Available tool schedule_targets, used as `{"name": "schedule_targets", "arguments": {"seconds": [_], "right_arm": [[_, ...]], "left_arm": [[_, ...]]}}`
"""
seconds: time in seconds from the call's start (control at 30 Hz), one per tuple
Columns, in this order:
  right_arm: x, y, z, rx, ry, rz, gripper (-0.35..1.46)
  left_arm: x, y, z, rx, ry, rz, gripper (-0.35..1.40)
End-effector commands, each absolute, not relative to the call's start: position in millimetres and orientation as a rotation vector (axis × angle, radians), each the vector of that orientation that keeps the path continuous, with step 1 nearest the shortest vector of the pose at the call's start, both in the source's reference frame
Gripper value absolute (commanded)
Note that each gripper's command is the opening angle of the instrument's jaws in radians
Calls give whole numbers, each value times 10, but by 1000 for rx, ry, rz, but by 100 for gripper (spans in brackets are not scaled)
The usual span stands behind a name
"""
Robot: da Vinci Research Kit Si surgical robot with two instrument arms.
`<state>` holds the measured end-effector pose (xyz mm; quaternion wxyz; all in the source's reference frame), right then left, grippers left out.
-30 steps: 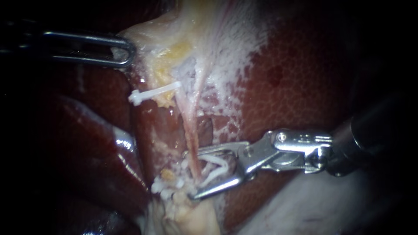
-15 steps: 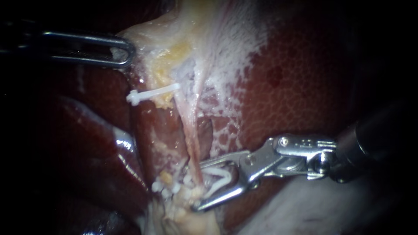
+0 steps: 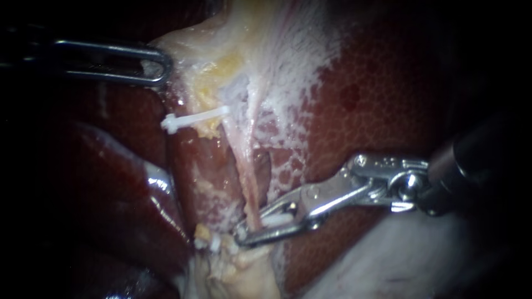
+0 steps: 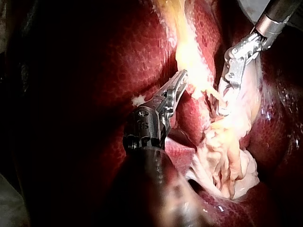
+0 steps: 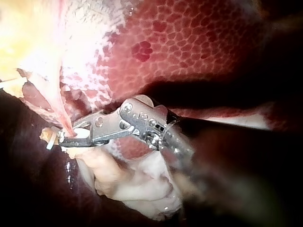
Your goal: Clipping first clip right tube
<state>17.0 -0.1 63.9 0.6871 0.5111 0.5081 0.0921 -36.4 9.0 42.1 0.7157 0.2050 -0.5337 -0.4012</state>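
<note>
Since the earlier frame the right instrument [image 3: 242, 232] has brought its jaws from wide apart to clenched on the white clip [image 3: 274, 220], which straddles the tube [image 3: 244, 171] at its near end. The tube is a thin, taut pink strand running far to near beside the mottled liver [image 3: 377, 99]. At far left, the left instrument [image 3: 158, 63] grips the edge of the yellowish tissue [image 3: 205, 83], and another clip [image 3: 194, 118] lies just nearer.
</note>
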Motion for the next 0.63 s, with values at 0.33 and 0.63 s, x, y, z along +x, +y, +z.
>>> {"name": "schedule_targets", "arguments": {"seconds": [0.33, 0.63], "right_arm": [[173, -11, 641, 1183, 1111, 206, -35], [172, -12, 641, 1186, 1108, 210, -35]], "left_arm": [[-364, 90, 421, 454, -1181, -888, -35], [-365, 90, 421, 454, -1181, -888, -35]]}}
